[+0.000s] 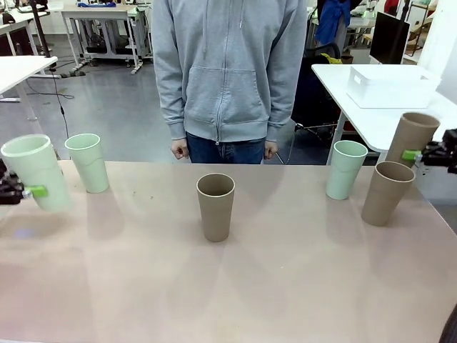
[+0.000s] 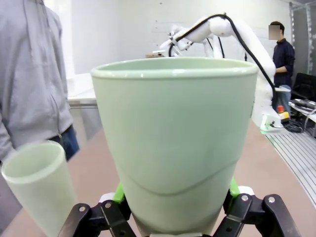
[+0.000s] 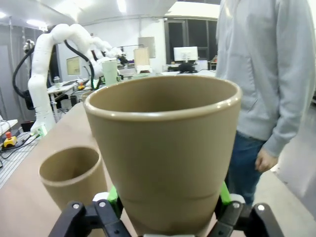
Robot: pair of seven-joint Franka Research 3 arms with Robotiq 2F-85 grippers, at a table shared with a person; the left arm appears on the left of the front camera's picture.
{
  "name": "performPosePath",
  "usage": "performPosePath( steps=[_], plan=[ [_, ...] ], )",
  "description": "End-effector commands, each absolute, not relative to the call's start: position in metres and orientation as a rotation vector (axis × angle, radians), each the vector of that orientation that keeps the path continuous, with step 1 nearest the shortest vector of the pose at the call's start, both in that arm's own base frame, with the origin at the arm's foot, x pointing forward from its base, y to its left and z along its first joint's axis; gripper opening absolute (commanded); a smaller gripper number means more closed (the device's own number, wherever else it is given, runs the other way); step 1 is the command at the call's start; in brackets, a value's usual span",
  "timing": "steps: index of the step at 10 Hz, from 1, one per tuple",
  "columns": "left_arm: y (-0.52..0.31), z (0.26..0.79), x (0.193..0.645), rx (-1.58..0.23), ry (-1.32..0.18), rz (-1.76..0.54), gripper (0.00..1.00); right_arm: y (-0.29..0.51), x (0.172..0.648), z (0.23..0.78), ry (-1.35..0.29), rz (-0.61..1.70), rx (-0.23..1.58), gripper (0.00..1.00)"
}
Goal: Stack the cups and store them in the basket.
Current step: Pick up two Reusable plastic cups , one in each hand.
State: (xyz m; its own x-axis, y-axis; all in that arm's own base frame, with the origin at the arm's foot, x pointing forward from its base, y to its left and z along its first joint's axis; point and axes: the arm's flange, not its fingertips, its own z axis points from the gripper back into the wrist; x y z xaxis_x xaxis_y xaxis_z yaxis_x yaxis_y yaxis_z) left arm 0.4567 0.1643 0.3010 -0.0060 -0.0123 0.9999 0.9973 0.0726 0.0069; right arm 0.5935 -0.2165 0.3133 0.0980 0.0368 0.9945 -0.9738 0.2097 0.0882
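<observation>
— So why are the cups spread out like that?

— Well, nothing is nested yet, as I read it. Nearest me, the centre taupe cup point(image 1: 216, 206) stands upright and alone mid-table point(image 1: 228, 293), mouth up, ready to take another. Out toward three o'clock the standing taupe cup point(image 1: 386, 193) sits just beside the right mint cup point(image 1: 345, 168) at two. Over at ten the left mint cup point(image 1: 88, 163) stands by itself. Two of the mint cups are on one side and two of the taupe on the other, which I judge suits stacking like into like. Beyond, at twelve, the person point(image 1: 225, 71) waits with both hands hanging at the far edge, touching nothing. Farthest off, around one o'clock, the basket point(image 1: 385, 93) sits on a separate white side table point(image 1: 343, 78), well apart from every cup, so I'd say storing comes last.

— And the grippers?

— My left gripper point(image 2: 175, 197), at nine, is closed partway onto the held mint cup point(image 2: 173, 138). Its green pads press opposite sides of the lower wall, and the cup leans with its mouth tipped outward. My right gripper point(image 3: 168, 197), at three, pinches the held taupe cup point(image 3: 163, 143) the same way near its base. That cup is tilted and near the standing taupe cup. I'd guess the low grips are there to leave the rims free for nesting.
</observation>
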Motion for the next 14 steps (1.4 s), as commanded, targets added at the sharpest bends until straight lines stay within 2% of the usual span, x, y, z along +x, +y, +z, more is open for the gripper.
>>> performPosePath(
  steps=[1, 4, 6, 9, 10, 11, 12, 14],
  plan=[
    [0.149, 0.348, 0.462, -1.102, -1.253, -1.122, 0.83, -0.196, 0.58, 0.355, -1.214, 0.967, 0.961, 0.85],
    [0.112, 0.415, 0.459, -1.064, -1.245, -1.086, 0.83, -0.181, 0.545, 0.434, -1.282, 0.933, 0.882, 0.85],
    [0.079, 0.444, 0.444, -1.074, -1.207, -1.091, 0.83, -0.166, 0.5, 0.472, -1.265, 0.936, 0.972, 0.85],
    [0.022, 0.458, 0.412, -1.157, -1.156, -1.083, 0.83, -0.141, 0.432, 0.487, -1.151, 0.949, 1.114, 0.85],
    [0.009, 0.456, 0.403, -1.182, -1.161, -1.074, 0.83, -0.132, 0.427, 0.478, -1.158, 0.949, 1.087, 0.85],
    [0.007, 0.451, 0.395, -1.239, -1.174, -1.084, 0.83, -0.152, 0.446, 0.487, -1.194, 0.958, 1.085, 0.85],
    [0.018, 0.454, 0.411, -1.158, -1.136, -1.128, 0.83, -0.152, 0.446, 0.487, -1.194, 0.958, 1.085, 0.85],
    [0.018, 0.454, 0.411, -1.158, -1.136, -1.128, 0.83, -0.152, 0.446, 0.487, -1.194, 0.958, 1.085, 0.85]
  ],
)
